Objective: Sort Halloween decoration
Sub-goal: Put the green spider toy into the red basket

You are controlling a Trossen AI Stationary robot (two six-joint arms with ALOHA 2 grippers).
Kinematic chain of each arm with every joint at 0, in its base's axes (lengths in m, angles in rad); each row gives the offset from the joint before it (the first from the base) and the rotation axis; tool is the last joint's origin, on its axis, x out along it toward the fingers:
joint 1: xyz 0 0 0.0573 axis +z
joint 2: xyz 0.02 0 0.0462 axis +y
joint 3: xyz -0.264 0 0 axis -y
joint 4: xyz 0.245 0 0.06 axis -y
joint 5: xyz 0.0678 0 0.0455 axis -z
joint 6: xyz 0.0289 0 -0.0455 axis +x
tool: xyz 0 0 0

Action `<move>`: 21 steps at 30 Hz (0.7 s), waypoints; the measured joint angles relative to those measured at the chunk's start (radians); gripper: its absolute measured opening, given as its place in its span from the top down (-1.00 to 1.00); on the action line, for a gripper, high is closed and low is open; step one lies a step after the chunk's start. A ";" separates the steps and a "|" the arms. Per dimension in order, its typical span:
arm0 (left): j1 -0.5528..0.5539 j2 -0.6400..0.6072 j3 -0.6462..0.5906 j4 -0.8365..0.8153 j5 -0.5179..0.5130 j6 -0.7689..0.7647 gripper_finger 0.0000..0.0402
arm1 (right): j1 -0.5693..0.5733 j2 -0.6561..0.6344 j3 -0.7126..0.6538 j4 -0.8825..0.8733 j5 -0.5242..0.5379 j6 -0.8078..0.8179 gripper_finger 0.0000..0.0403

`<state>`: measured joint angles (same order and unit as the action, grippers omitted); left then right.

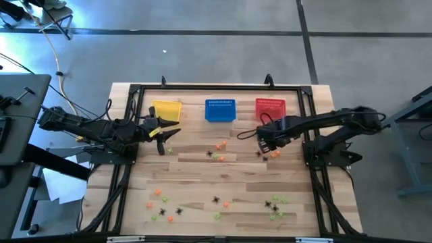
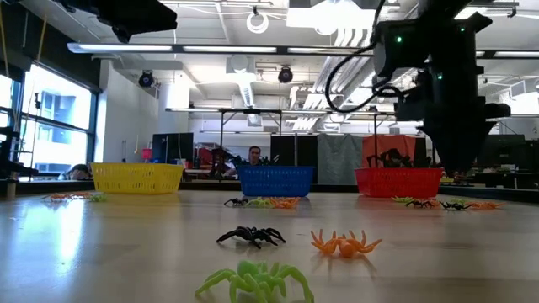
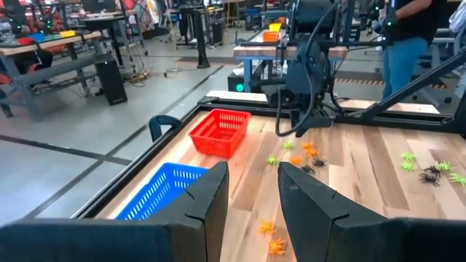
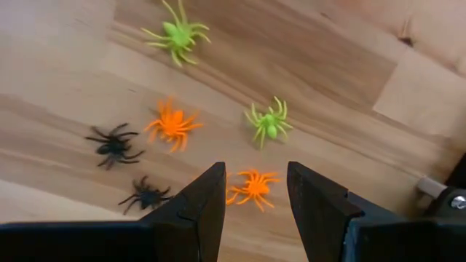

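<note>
Right tool, fingers apart, hangs directly above an orange spider on the table.

The high view looks straight down on the whole wooden table, with the three baskets toward 12 o'clock. The low view sits at table-top height at the 6 o'clock edge, facing level toward 12 o'clock, close to a few spiders and with the room behind. The left wrist view looks across the table toward 3 o'clock, sharing the red basket with both. The right wrist view points steeply down, very near the tabletop, onto spiders beside that basket.
</note>
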<state>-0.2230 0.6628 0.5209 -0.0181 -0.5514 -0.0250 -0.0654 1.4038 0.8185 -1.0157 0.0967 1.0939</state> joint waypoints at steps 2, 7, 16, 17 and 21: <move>0.000 0.000 0.000 -0.009 0.000 0.000 0.45 | 0.000 0.015 -0.006 0.006 0.000 -0.001 0.28; 0.000 0.000 0.000 -0.012 0.000 0.001 0.45 | -0.013 0.027 -0.055 0.092 0.000 -0.004 0.28; 0.000 0.000 0.000 -0.012 0.000 0.001 0.45 | -0.098 0.029 -0.166 0.268 0.003 -0.063 0.28; 0.000 0.000 0.000 -0.011 0.000 0.001 0.45 | -0.106 0.029 -0.175 0.281 0.004 -0.065 0.28; 0.000 0.000 0.000 -0.011 -0.001 0.001 0.45 | -0.128 0.025 -0.205 0.311 -0.003 -0.081 0.28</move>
<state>-0.2230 0.6628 0.5209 -0.0292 -0.5522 -0.0235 -0.1931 1.4288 0.6135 -0.7049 0.0936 1.0130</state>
